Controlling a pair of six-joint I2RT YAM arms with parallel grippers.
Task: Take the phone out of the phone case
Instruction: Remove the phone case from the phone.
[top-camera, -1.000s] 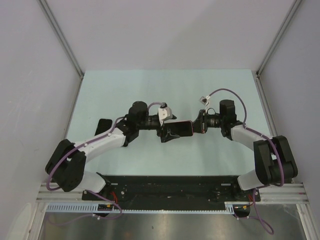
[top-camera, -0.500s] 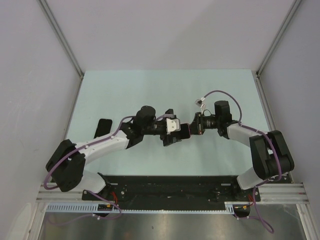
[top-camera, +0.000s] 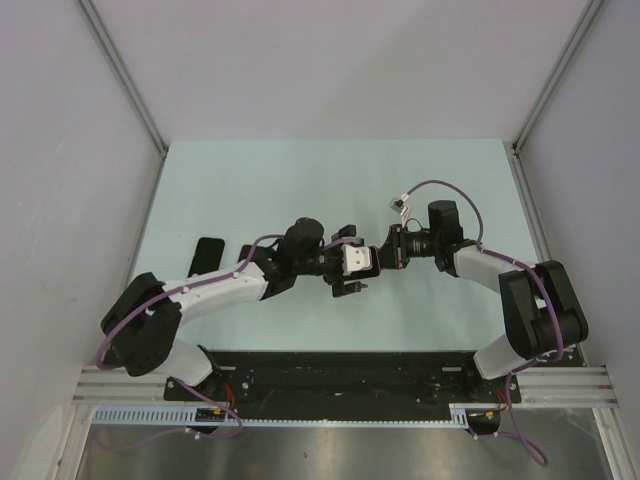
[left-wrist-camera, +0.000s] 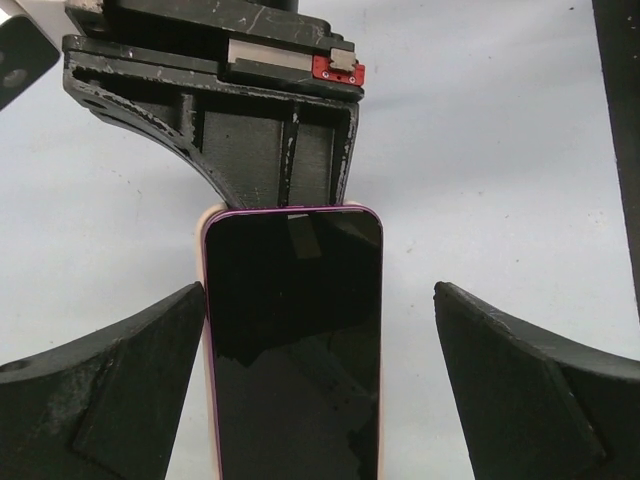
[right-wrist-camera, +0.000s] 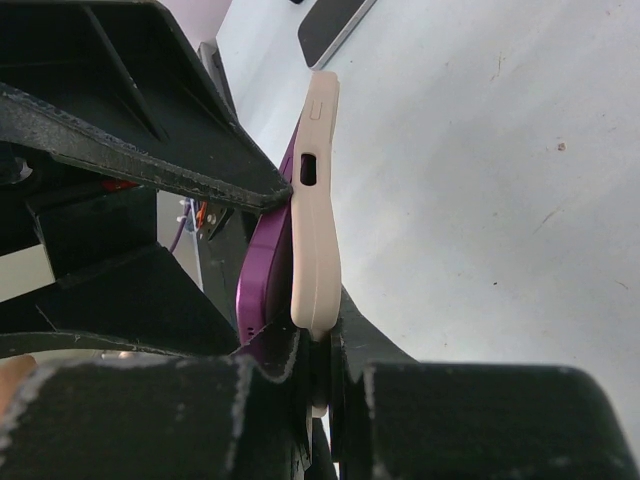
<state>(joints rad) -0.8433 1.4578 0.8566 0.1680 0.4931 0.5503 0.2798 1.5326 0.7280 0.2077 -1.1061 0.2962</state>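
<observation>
The phone (left-wrist-camera: 292, 340) has a dark screen and a purple rim and sits in a cream case (right-wrist-camera: 318, 200). It is held level above the table between the two arms. My right gripper (right-wrist-camera: 325, 345) is shut on the case's end, where the purple phone body (right-wrist-camera: 262, 285) stands off from the case. This gripper also shows in the left wrist view (left-wrist-camera: 270, 150). My left gripper (left-wrist-camera: 318, 290) is open, its fingers (left-wrist-camera: 110, 390) astride the phone, one against its left edge. In the top view the left wrist (top-camera: 355, 262) hides the phone.
A flat black slab (top-camera: 207, 252) lies on the pale green table (top-camera: 300, 180) beyond the left forearm. It also shows in the right wrist view (right-wrist-camera: 335, 20). Grey walls stand on three sides.
My left gripper has moved right, sliding along the phone towards the right gripper. The right gripper shifted a little left at first and then stayed still.
</observation>
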